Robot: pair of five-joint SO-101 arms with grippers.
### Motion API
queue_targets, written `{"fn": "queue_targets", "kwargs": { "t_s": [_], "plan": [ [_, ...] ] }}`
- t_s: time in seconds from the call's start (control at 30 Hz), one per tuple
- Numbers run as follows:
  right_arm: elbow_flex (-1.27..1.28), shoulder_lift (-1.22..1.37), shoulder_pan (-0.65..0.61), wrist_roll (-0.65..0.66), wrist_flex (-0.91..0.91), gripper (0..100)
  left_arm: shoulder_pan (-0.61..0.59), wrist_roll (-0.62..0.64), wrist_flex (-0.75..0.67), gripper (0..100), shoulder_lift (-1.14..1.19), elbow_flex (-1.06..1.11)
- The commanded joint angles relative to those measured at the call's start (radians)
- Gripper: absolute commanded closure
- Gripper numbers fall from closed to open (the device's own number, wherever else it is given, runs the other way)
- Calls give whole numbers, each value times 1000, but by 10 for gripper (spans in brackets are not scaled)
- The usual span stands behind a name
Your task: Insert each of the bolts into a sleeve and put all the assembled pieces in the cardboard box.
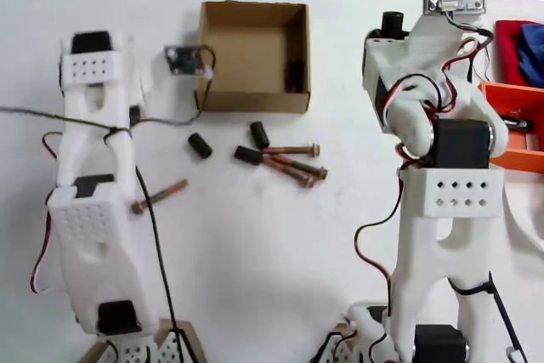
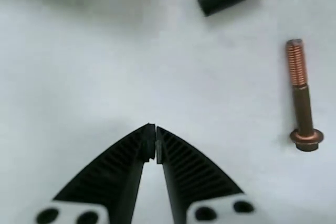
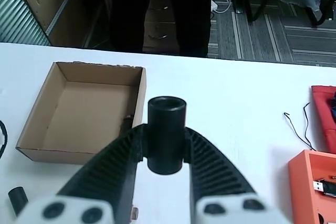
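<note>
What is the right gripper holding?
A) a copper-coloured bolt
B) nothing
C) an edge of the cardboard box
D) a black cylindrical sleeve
D: in the right wrist view, the right gripper is clamped on the black cylindrical sleeve, which stands upright between its ribbed black fingers.

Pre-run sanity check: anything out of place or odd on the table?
Nothing looks damaged or spilled. One bolt lies apart from the other bolts, beside the left arm, and a black cable crosses it, which might snag a pick. The right end effector grips a sleeve upright.
</note>
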Motion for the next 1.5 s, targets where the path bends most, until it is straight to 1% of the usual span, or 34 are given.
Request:
{"fn": "queue_targets", "kwargs": {
  "t_s": [0.0,0.07,0.2,0.23,0.27,0.3,0.33,0.37,0.47,0.57,0.63,0.67,0.7,0.77,0.87,0.93,1.03,1.17,1.27,1.37,1.47],
  "plan": [
    [-6,-5,-7,-6,-24,977,63,379,100,973,-12,-174],
    [-6,-5,-7,-6,-24,977,64,707,98,970,-12,-203],
    [-6,-5,-5,-6,-24,977,46,1336,100,970,-11,-194],
    [-6,-5,-5,-6,-24,977,41,1465,100,970,-11,-180],
    [-6,-5,-5,-6,-24,977,40,1564,100,970,-11,-170],
    [-6,-5,-5,-6,-24,977,37,1639,98,970,-11,-160],
    [-6,-5,-5,-6,-24,977,28,1679,98,969,-9,-153],
    [-6,-5,-2,-6,-24,977,25,1671,100,967,-5,-145],
    [-6,-5,-2,-6,-24,977,51,1590,100,925,-11,-65],
    [-6,-5,-2,-6,-24,977,81,1582,101,900,-14,35],
    [-6,-5,-2,-6,-24,977,74,1587,101,932,-43,94],
    [-6,-5,-2,-6,-24,977,66,1603,100,968,-68,119],
    [-6,-5,-2,-6,-25,977,63,1631,100,983,-98,147],
    [-6,-5,-2,-6,-25,977,60,1665,101,962,-187,236],
    [-6,-5,-4,-6,-25,977,68,1692,100,962,-359,450],
    [-6,-5,-4,-6,-25,977,81,1685,81,962,-482,604],
    [-6,-5,-5,-6,-25,977,78,1663,-23,962,-643,829],
    [-6,-4,-7,-6,-25,977,58,1668,-282,962,-750,1132],
    [-6,-4,-7,-6,-25,977,54,1677,-454,963,-779,1297],
    [-6,-4,-7,-6,-25,977,41,1778,-543,963,-779,1372],
    [-6,-4,-4,-6,-25,977,37,1843,-574,962,-778,1382]
  ]
}}
